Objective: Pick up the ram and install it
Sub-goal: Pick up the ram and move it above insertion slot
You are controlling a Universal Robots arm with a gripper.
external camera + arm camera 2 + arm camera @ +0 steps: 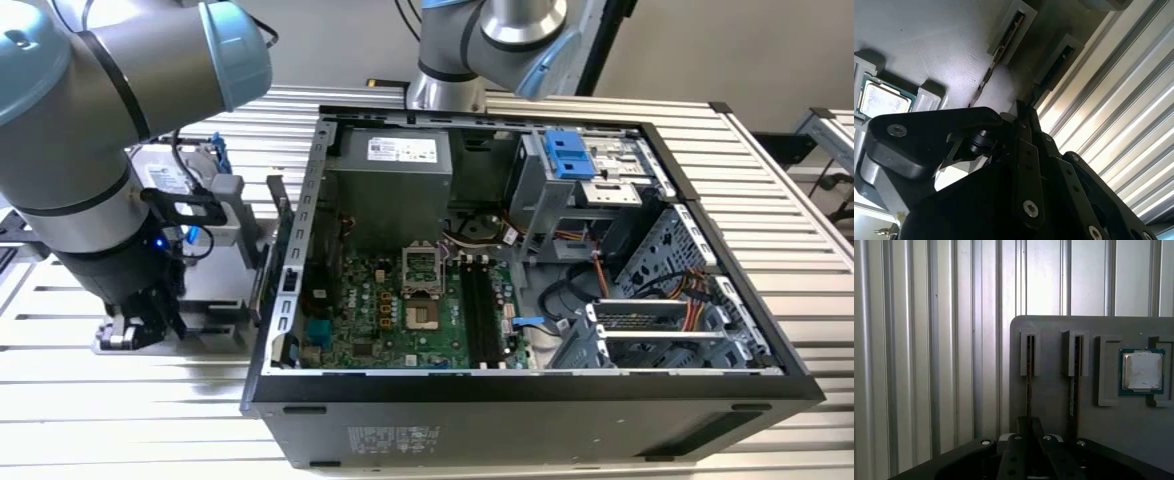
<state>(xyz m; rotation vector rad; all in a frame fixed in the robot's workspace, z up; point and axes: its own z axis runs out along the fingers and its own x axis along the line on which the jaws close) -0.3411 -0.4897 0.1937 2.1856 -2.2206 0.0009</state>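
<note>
In the exterior view the black pincer (134, 335) sits low at the lower left of the frame. It hangs over a flat grey holder plate (200, 300) on the ribbed silver metal bench (134, 420), just outside the left wall of the open black computer case (534, 405). In the first wrist view the ram (1029, 385), a thin dark circuit-board stick, stands on its long edge in a grey slotted bracket on that plate. Its long axis runs straight away from the pincer, parallel to the bench ribs, and its near end disappears between the pincer's black links. The pincer is therefore at the stick and in line with it. I cannot tell whether it is clamped on the stick or only straddling it. A second, similar dark stick (1074, 385) stands in the neighbouring bracket, parallel and near. Beyond it lies a square processor chip with a green rim and a silver lid (1141, 371). The ram in line with the pincer is the one nearest the plate's edge, so there is open bench on one side and a close neighbour on the other. That leaves little sideways room, I judge. The green motherboard (387, 320) with its long black memory slots (474, 310) lies well apart at the centre of the exterior view. The case's upright left wall stands between the plate and the motherboard, so that rim looks like the edge to watch.
</note>
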